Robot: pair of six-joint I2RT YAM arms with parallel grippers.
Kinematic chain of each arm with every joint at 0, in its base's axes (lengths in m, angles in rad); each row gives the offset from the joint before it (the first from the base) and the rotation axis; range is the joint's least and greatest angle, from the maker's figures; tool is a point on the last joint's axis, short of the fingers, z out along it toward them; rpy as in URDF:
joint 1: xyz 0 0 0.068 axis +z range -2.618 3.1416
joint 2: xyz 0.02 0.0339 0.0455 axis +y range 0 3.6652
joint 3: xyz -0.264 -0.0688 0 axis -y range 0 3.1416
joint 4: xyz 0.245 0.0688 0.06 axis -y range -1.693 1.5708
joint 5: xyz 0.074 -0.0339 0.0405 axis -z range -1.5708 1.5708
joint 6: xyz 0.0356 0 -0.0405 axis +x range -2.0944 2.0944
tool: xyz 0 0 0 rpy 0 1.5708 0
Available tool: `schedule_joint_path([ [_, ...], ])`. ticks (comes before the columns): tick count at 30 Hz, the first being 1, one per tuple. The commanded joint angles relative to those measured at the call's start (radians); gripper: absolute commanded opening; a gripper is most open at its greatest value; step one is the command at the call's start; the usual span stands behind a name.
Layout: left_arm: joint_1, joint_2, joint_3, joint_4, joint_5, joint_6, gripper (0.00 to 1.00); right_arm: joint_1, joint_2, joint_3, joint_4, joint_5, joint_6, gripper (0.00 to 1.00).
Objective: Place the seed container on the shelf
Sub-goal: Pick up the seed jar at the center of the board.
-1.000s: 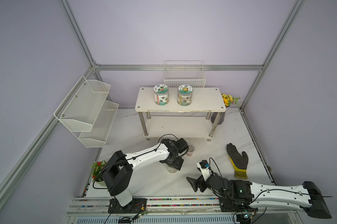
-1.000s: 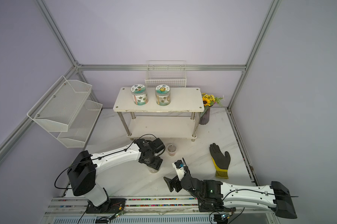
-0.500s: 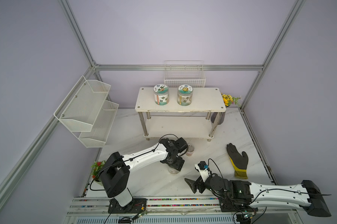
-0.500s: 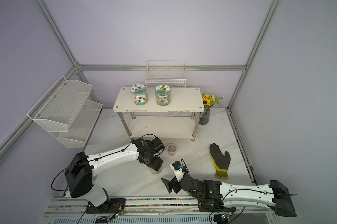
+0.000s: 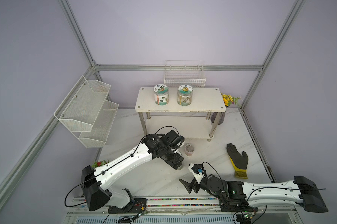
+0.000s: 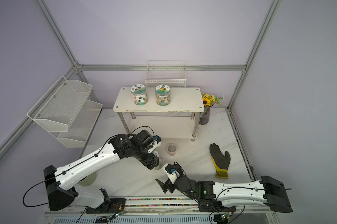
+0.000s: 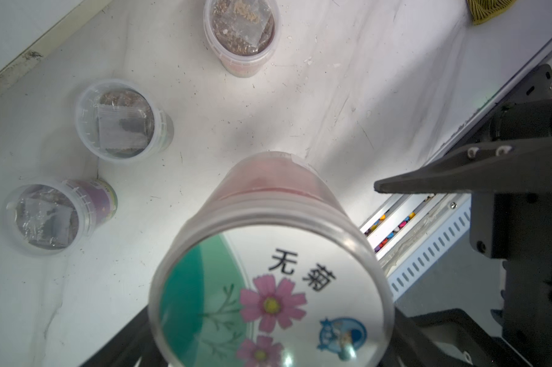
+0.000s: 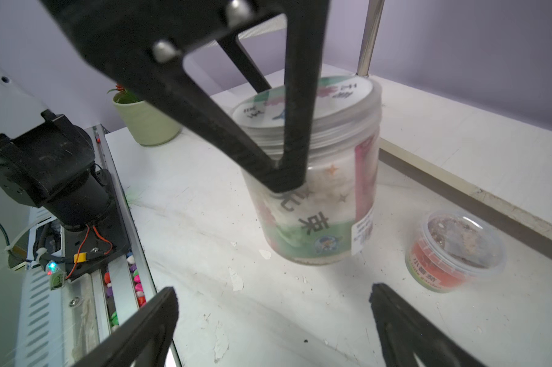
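Note:
The seed container [image 8: 319,203] is a clear jar with a pink-flower lid [image 7: 268,298]. My left gripper [image 7: 271,321] is shut on its upper part, one finger [image 8: 287,171] across the near wall. The jar hangs tilted, its base well above the table. Both top views hide most of it under the left gripper [image 5: 176,162], with a sliver of the jar [image 6: 160,163] showing. The shelf [image 5: 202,100] stands behind, with two similar jars [image 5: 161,94] [image 5: 184,95] on its top board. My right gripper [image 8: 271,302] stands open and empty, in front of the jar near the table's front [image 5: 185,186].
A small red-labelled cup [image 5: 189,149] sits right of the held jar; two more cups [image 7: 119,120] [image 7: 52,216] stand nearby. A black and yellow glove [image 5: 238,159] lies at the right. There is a mesh wall rack [image 5: 86,108], a wire basket [image 5: 184,77], a sunflower vase [image 6: 207,108] and a potted plant [image 8: 144,117].
My left gripper has risen with the jar. The right gripper has drawn back a little toward the front left, still open.

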Motion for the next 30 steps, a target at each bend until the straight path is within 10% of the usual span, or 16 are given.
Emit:
schedule_joint_path([
  [1, -0.005, -0.06, 0.043, -0.043, 0.047, 0.098, 0.44, 0.009, 0.011, -0.026, 0.193, 0.022, -0.11, 0.97],
  [17, -0.009, -0.16, 0.047, -0.092, 0.145, 0.28, 0.46, 0.01, -0.156, -0.074, 0.181, -0.243, -0.289, 0.97],
  [30, -0.043, -0.128, 0.06, -0.088, 0.147, 0.273, 0.49, 0.003, -0.064, -0.052, 0.309, -0.165, -0.313, 0.97],
])
